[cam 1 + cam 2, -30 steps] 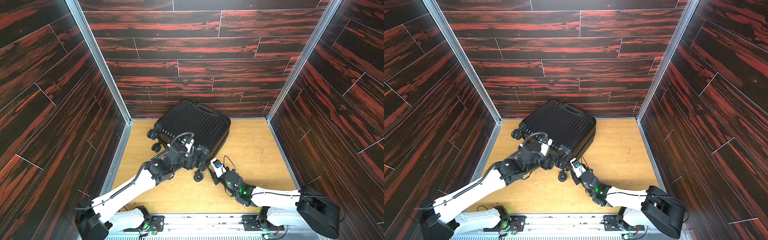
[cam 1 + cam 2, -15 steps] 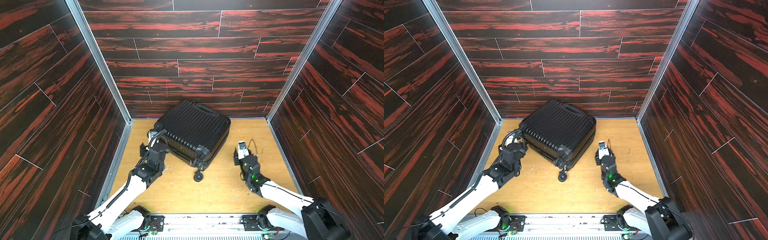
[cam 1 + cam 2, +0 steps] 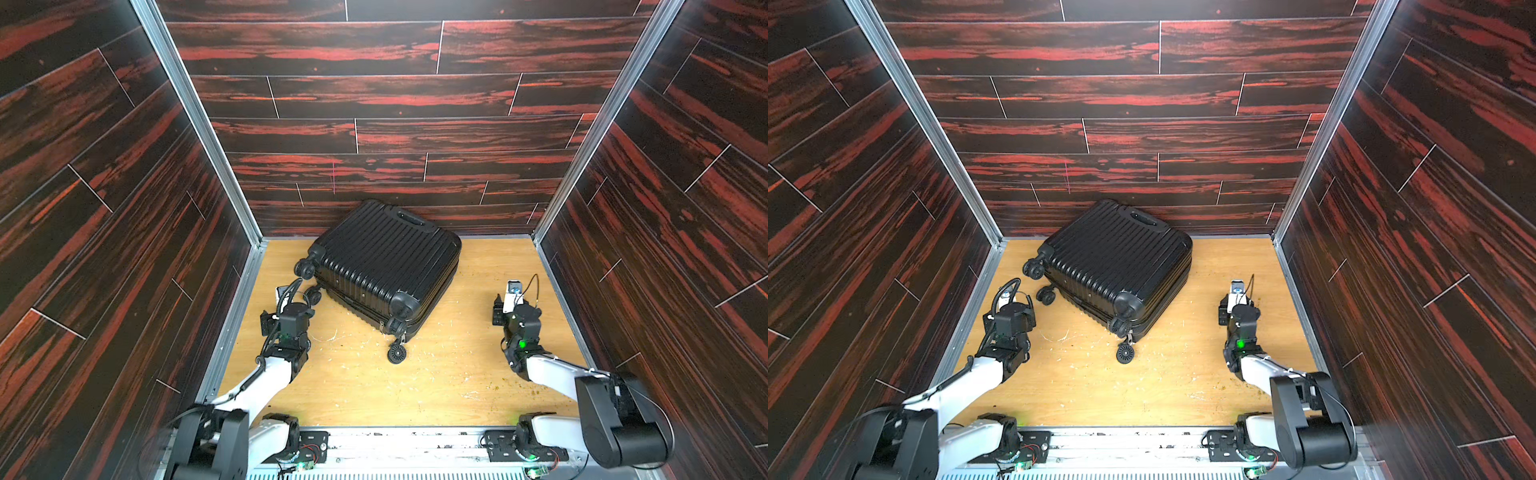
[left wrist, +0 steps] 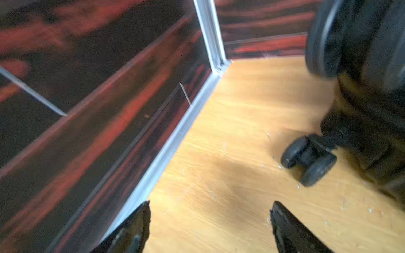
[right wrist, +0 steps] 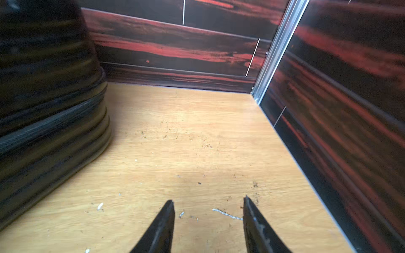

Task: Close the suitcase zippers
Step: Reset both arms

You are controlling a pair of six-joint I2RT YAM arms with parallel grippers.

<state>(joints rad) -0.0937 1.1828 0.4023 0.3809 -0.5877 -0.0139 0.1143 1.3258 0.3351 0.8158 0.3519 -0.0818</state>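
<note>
White links [image 3: 266, 380], black joints [image 3: 619, 419], green LEDs [image 3: 521, 344], black cables [image 3: 287, 292].

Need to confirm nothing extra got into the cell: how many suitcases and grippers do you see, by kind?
suitcase: 1
grippers: 2 (left gripper, right gripper, both open and empty)
total: 3

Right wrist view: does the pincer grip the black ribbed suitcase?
No, the right pincer stands open over wooden floor, apart from the black ribbed suitcase.
</note>
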